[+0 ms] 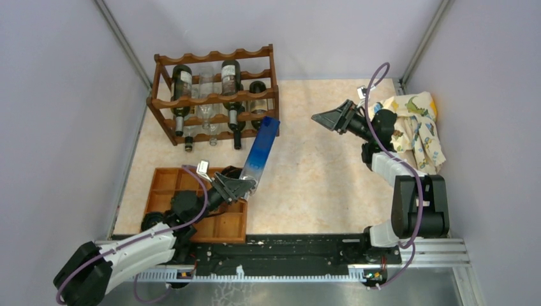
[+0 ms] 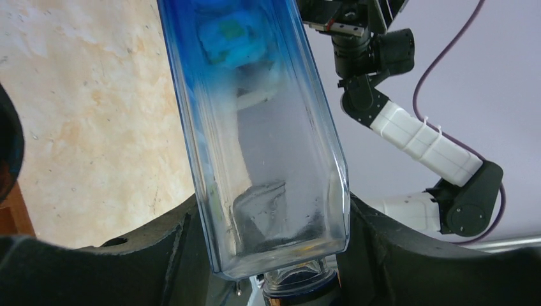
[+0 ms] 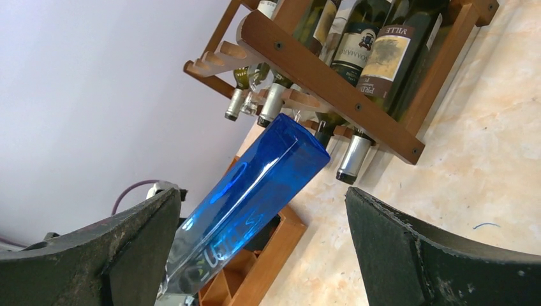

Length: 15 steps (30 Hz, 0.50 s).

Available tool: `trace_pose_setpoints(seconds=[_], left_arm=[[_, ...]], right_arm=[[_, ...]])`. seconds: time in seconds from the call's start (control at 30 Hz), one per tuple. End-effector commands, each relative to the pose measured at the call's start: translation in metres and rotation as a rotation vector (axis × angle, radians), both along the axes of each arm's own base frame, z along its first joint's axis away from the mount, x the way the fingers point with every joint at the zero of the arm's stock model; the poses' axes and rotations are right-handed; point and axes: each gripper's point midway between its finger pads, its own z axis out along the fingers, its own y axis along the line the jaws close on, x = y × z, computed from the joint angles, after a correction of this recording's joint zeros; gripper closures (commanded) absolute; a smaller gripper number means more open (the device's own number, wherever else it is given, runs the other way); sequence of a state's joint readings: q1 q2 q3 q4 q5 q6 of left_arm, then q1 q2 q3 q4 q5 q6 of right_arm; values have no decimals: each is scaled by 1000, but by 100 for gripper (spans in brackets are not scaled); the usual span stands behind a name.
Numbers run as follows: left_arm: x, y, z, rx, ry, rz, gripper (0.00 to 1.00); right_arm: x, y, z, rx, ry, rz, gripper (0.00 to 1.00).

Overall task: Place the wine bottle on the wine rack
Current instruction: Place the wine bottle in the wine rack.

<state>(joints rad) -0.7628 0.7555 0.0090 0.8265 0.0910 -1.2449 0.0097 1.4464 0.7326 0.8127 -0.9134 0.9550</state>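
Pale lilac walls close in a beige, marbled worktop [image 1: 319,185]. At its far left stands the wine rack [image 1: 217,97], a dark reddish-brown open frame with scalloped rails, already holding several stored bottles [image 1: 231,80], some dark with labels and some clear, their necks pointing toward the arms.

The wine bottle [image 1: 260,148] is a tall square-sided one, deep blue at its base and fading to clear glass near the neck. It is off the worktop and tilted, with its blue end raised toward the lower right corner of the rack, close to the necks there; whether it touches the rack cannot be told. It lies in none of the rack's cradles. The left pincer [image 1: 237,187] is clamped on the clear end of the bottle, and in the left wrist view one dark finger presses each side of the glass just above the neck.

Under the left arm, on the near left of the worktop, lies a flat wooden compartment tray [image 1: 163,182].

The right pincer [image 1: 322,120] hovers well to the right of the rack, its fingers spread wide with nothing between them, facing the bottle and rack. Behind the right arm a patterned cloth [image 1: 418,121] lies crumpled against the right wall
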Motion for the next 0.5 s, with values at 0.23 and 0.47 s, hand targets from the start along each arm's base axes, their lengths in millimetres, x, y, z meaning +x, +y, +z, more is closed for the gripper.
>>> trace_pose_setpoints(seconds=[0.23, 0.47], left_arm=[[15, 23, 117, -263, -287, 143, 100], [27, 23, 131, -289, -311, 163, 100]], right_arm=[[-4, -2, 12, -32, -86, -1, 2], [-3, -3, 8, -41, -83, 0, 2]])
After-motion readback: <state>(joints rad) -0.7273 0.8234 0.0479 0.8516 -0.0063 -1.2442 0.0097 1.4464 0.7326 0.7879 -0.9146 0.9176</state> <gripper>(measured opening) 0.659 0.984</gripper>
